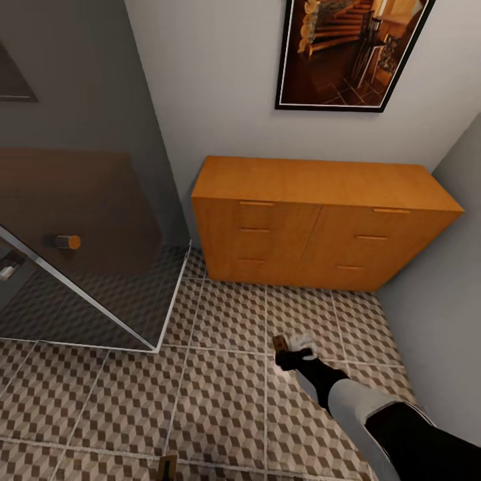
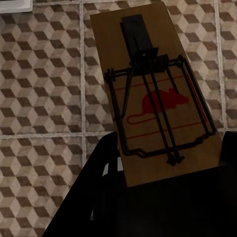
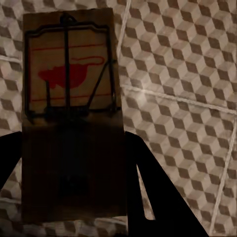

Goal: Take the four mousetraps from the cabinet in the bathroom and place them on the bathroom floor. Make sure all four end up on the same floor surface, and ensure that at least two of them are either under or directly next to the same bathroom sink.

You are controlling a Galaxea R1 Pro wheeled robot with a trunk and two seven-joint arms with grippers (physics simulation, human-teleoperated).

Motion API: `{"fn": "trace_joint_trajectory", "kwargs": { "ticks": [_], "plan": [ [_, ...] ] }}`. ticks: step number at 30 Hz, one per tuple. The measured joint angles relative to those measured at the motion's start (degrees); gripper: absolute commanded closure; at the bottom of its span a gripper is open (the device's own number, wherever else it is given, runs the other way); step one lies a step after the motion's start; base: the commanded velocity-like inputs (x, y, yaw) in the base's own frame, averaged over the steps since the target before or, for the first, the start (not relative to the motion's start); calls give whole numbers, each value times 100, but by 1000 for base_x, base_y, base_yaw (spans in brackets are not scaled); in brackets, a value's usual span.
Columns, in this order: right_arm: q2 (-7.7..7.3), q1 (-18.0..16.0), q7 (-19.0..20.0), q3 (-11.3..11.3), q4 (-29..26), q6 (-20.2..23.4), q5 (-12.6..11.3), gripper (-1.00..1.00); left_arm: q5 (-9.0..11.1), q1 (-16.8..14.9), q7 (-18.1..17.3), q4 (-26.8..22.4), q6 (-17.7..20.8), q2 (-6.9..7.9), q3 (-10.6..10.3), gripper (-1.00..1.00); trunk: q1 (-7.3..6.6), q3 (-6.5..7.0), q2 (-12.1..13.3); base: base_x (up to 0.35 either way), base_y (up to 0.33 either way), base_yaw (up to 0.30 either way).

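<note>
My right gripper (image 1: 288, 351) hangs low over the bathroom floor (image 1: 220, 387), shut on a mousetrap (image 1: 280, 343). The right wrist view shows that mousetrap (image 3: 69, 74), a brown board with a red mouse print and dark wire, between the dark fingers (image 3: 140, 168) of the right gripper (image 3: 74, 163). My left gripper (image 2: 163, 170) is shut on a second mousetrap (image 2: 153, 94), held above the tiles. This mousetrap (image 1: 167, 466) also shows at the bottom edge of the head view. The cabinet (image 1: 321, 220) stands against the far wall with its drawers closed. The sink is out of view.
A glass shower enclosure (image 1: 80, 254) with a round orange-tipped handle fills the left side. A grey wall (image 1: 441, 321) closes the right, meeting the cabinet's end. A framed picture (image 1: 347, 53) hangs above the cabinet. A white edge (image 2: 15, 4) shows in a corner of the left wrist view.
</note>
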Motion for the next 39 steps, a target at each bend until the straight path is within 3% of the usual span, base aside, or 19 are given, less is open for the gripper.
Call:
{"fn": "trace_joint_trajectory", "kwargs": {
  "ticks": [3, 8, 17, 20, 22, 26, 28, 39],
  "plan": [
    [1, 555, -2, 1, -7, -680, 36, 100, 0, 0, 0, 0, 0, 0, 0, 100, 0, 0, 0, 0, 0, 0],
    [-40, 1696, -13, 1, 173, -2491, 54, 100, 0, 0, 3, -6, 0, 4, 1, 100, 0, 0, -1, 0, 0, 0],
    [-110, 3461, -66, 1, 228, -4916, 40, 100, 0, 0, 9, -8, -3, 22, 1, 100, -1, 0, -1, 0, 0, 0],
    [-106, 3791, -209, -3, 229, -5553, 46, 100, -2, 0, 9, -8, -6, 22, 0, 100, 0, 0, -1, 0, 0, 0],
    [-94, 3965, -511, -16, 228, -6049, 28, 100, -2, 0, 9, -8, -3, 20, 0, 100, 0, 1, -1, 0, 0, 0],
    [-52, 4062, -1321, -23, 203, -6288, 26, 100, -2, 0, 11, -14, -7, 18, 0, 100, 0, 1, -1, 0, 0, 0],
    [-40, 4075, -1535, -8, 195, -6286, 40, 100, -2, 0, 15, -16, -8, 18, 0, 100, 0, 1, -1, 0, 0, 0],
    [-68, 4088, -1745, 4, 187, -6284, 57, 100, -3, 0, 28, -17, -8, 17, 0, 100, 0, 1, -1, 0, 0, 0]
  ]
}}
